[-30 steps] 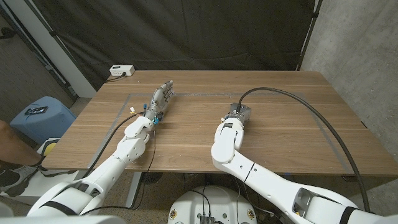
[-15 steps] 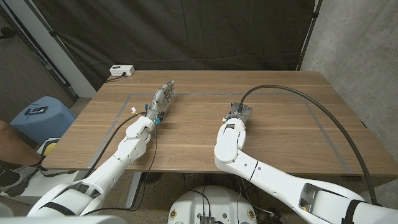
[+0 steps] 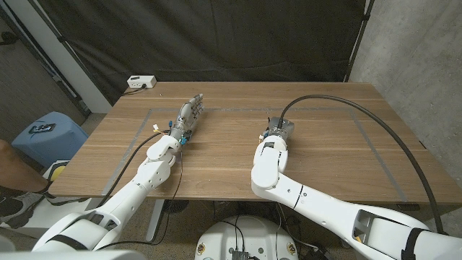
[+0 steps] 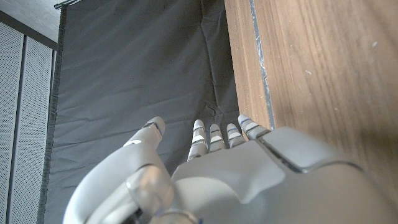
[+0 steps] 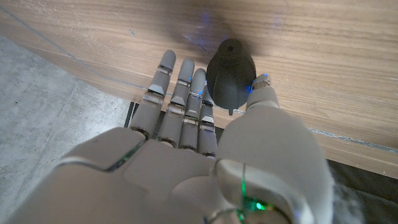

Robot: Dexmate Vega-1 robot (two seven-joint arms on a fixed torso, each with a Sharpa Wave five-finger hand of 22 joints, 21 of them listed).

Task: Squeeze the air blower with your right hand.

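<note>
The air blower (image 5: 229,73), a dark grey rubber bulb, stands on the wooden table (image 5: 323,50) between the thumb (image 5: 263,86) and the straight fingers (image 5: 180,93) of my right hand (image 5: 199,143). The thumb tip touches its side, and the fingers lie alongside it without curling round. In the head view the right hand (image 3: 278,131) is at the table's middle and covers the blower. My left hand (image 3: 189,112) is above the table's left part, fingers stretched out and empty; the left wrist view shows the left hand (image 4: 205,168) the same way.
A thick black cable (image 3: 346,105) arcs from my right wrist over the table's right half. A white power strip (image 3: 141,81) lies at the back left corner. Grey tape lines (image 3: 141,130) mark the tabletop. A blue bin (image 3: 43,135) stands off the left side.
My right hand has crept slightly upward, and its cable arc has shifted with it. The left hand has not moved.
</note>
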